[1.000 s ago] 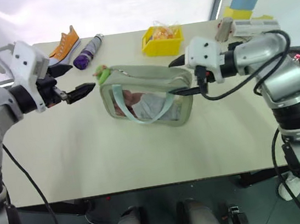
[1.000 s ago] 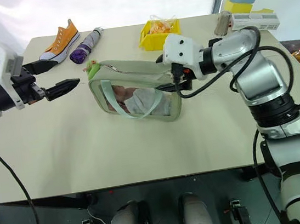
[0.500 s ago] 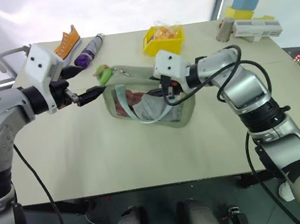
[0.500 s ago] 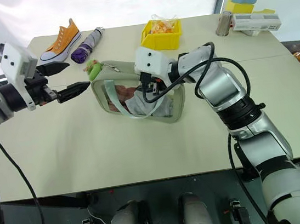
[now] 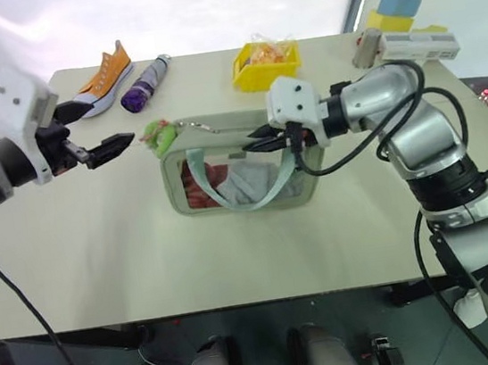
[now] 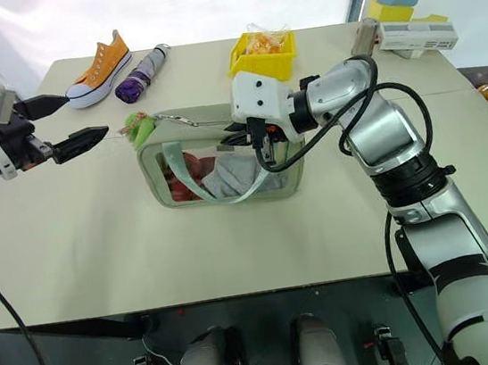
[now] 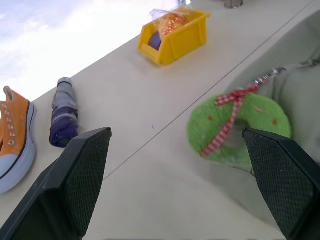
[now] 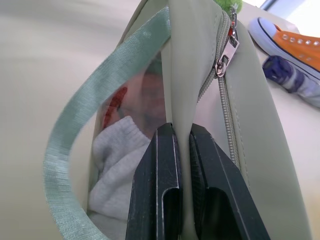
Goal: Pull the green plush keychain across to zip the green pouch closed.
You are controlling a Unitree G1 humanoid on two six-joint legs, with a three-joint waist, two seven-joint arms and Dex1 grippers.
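The green pouch stands upright mid-table, its clear front panel and pale strap facing me, with clothes inside. The green plush keychain hangs on a short chain at the pouch's top left end; in the left wrist view the keychain carries a red checked ribbon. My right gripper is shut on the pouch's top fabric beside the zipper, and the right wrist view shows the right gripper pinching that edge. My left gripper hangs open a short way left of the keychain, not touching it.
An orange sneaker and a purple folded umbrella lie at the back left. A yellow bin sits behind the pouch. A metal can, a white box and sponges are at the back right.
My right gripper has gone from open at the pouch's right end to shut on its top edge, and the pouch now stands square to me. My left gripper drew back left from the keychain.
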